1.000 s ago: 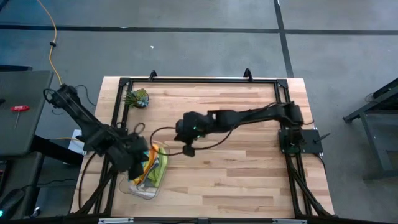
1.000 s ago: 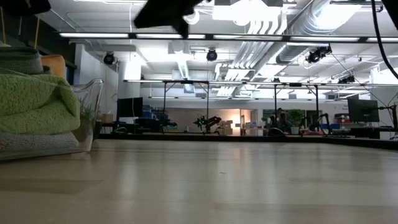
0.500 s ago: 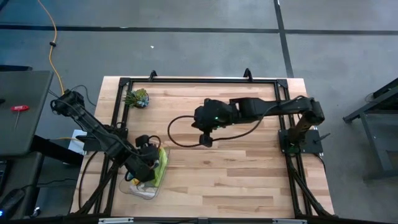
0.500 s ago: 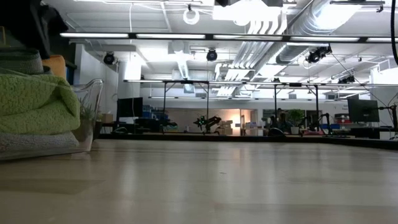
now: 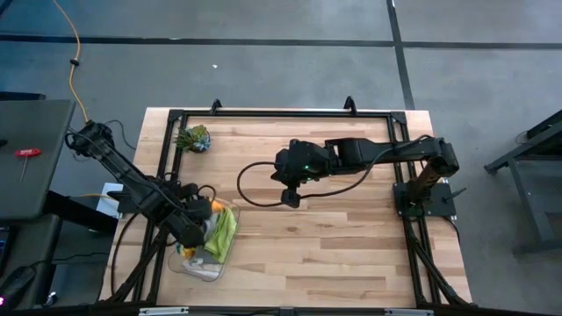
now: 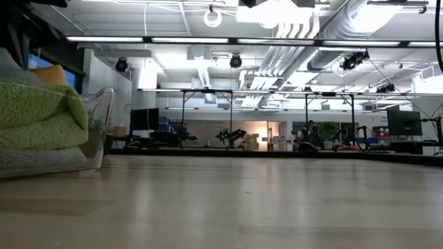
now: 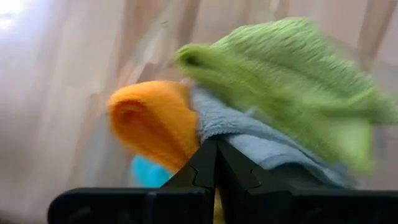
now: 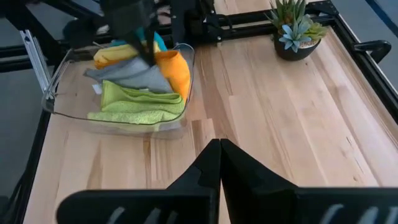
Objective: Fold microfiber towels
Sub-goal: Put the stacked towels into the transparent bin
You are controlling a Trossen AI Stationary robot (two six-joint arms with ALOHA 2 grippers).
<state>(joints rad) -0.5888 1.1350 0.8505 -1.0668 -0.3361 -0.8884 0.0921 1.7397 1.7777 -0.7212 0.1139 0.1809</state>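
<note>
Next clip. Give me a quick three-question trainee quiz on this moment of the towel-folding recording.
1. True or false: the lime green towel lies spread flat on the table.
2. Which gripper is at the clear bin? A) left B) right C) neither
3. Fill in: the right gripper hovers over the table with its fingers ____.

Key: 1 false, it lies folded in the bin with the orange towel and grey towel; 2 A, the left gripper; 3 shut.

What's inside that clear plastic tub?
The tub holds bunched cloths: a lime green towel in front, a grey towel, an orange towel, a yellow towel and a bit of teal towel. Anything beneath them is hidden.
</note>
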